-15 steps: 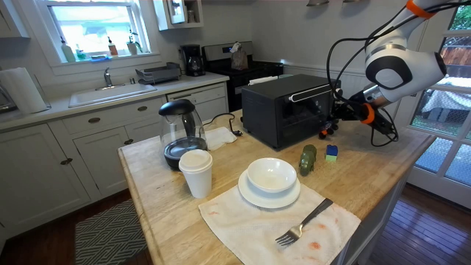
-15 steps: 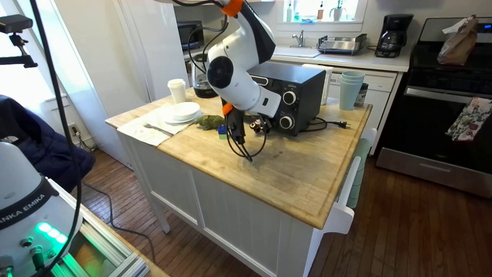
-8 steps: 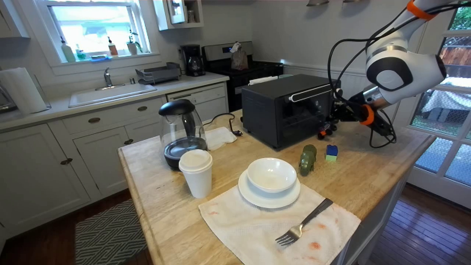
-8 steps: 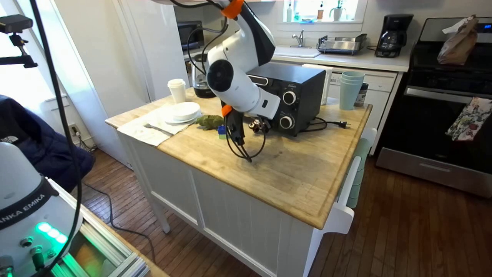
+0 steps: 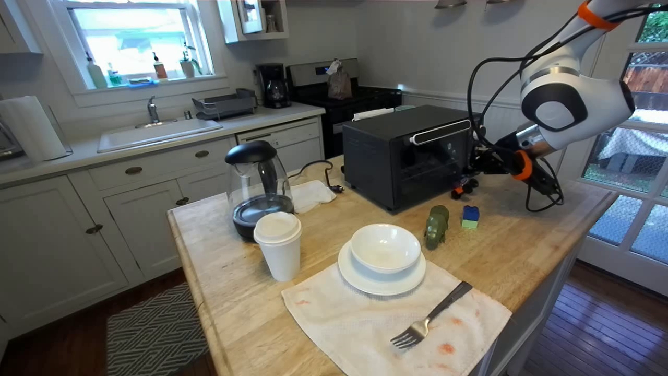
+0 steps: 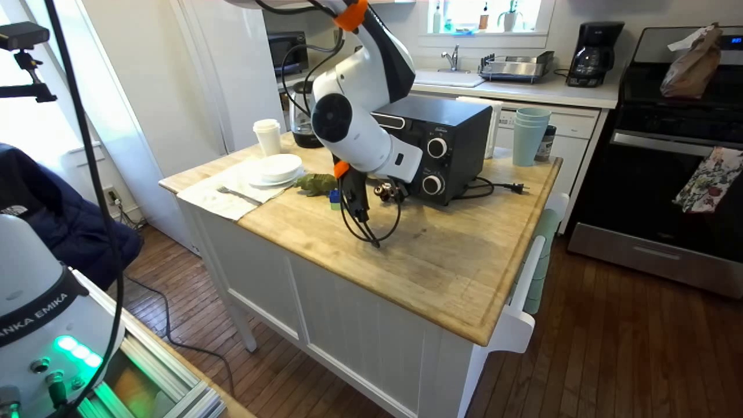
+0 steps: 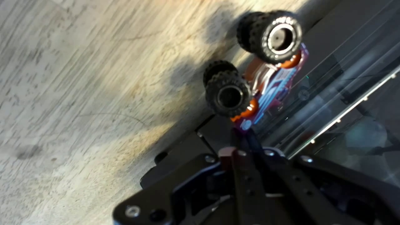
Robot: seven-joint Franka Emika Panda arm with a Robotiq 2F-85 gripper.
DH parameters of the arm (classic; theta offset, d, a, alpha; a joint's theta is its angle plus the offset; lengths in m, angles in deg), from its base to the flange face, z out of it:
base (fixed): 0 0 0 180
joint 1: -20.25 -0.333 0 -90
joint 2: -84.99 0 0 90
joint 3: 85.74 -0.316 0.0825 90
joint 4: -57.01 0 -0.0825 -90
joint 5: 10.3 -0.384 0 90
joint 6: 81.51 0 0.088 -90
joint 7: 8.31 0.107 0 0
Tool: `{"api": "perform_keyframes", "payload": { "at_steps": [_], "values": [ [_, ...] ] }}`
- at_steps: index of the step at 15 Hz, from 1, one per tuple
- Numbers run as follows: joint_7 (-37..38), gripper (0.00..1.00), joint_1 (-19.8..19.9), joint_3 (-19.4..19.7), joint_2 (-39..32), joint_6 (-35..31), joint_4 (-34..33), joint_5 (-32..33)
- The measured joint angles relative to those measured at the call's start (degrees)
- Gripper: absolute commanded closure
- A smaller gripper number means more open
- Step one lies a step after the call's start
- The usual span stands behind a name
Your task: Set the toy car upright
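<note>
The toy car (image 7: 275, 82) shows large in the wrist view, with chunky black wheels, orange fenders and a purple-blue body. My gripper (image 7: 246, 134) is shut on one end of the car's body, with the rest sticking out beyond the fingertips. The wheels face the wooden table side and cast shadows there; I cannot tell whether they touch it. In an exterior view the car (image 5: 457, 193) is small and dark with a red-orange part, just below the gripper (image 5: 466, 177) by the oven's front. In the other exterior view the car also shows just below the gripper.
The black toaster oven (image 5: 402, 146) stands right beside the gripper. A blue and green block (image 5: 470, 216) and a green animal figure (image 5: 436, 226) are nearby on the table. A bowl (image 5: 386, 248), fork (image 5: 430, 316), white cup (image 5: 279, 245) and kettle (image 5: 261, 193) stand farther off.
The arm has shifted very slightly downward, and the car in the gripper has moved a little with it. The other things have stayed in place.
</note>
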Motion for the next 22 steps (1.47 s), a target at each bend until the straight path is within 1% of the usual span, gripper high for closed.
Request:
{"api": "perform_keyframes", "payload": {
  "at_steps": [9,10,13,14,15,17,19,21,22],
  "values": [
    [-0.4,1.0,0.28,0.23,-0.17,3.36,0.45,-1.75],
    [-0.47,0.78,0.28,0.23,-0.17,3.37,0.48,-1.84],
    [-0.48,0.6,0.27,0.23,-0.17,3.37,0.59,-1.85],
    [-0.43,0.52,0.27,0.23,-0.14,3.31,0.64,-1.78],
    [0.48,0.46,-1.16,1.96,-0.02,3.74,0.76,-1.49],
    [3.68,0.32,-6.44,8.03,0.36,5.05,1.1,-0.17],
    [6.03,0.17,-10.46,12.43,0.74,5.45,1.3,0.94],
    [6.47,0.03,-11.01,12.87,1.3,5.13,1.42,1.74],
    [6.75,0.0,-10.98,12.87,1.59,4.99,1.56,2.38]
  ]
}}
